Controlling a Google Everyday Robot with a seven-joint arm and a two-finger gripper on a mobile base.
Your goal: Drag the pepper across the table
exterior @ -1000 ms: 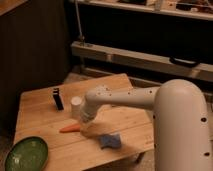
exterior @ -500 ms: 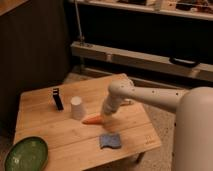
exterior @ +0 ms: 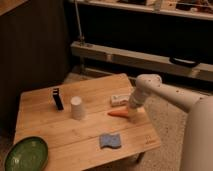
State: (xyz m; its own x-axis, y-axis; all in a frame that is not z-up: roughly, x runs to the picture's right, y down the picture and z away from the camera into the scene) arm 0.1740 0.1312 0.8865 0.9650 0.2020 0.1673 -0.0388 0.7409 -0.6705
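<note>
The pepper (exterior: 119,113) is a slim orange-red tapered vegetable lying flat on the light wooden table (exterior: 85,135), right of the middle, its tip pointing left. My gripper (exterior: 133,111) hangs at the end of the white arm and sits at the pepper's right end, gripping it and pulling it along. The white cup (exterior: 77,108) stands upright to the left of the pepper. The blue sponge (exterior: 110,141) lies nearer the front edge, below the pepper.
A small dark upright object (exterior: 58,99) stands left of the cup. A green plate (exterior: 26,154) sits at the front left corner. A small white packet (exterior: 118,100) lies just behind the pepper. A metal rail and dark shelving run behind the table.
The pepper has slid rightward across the table, from beside the cup to right of the middle. The arm has swung right and drawn back with it.
</note>
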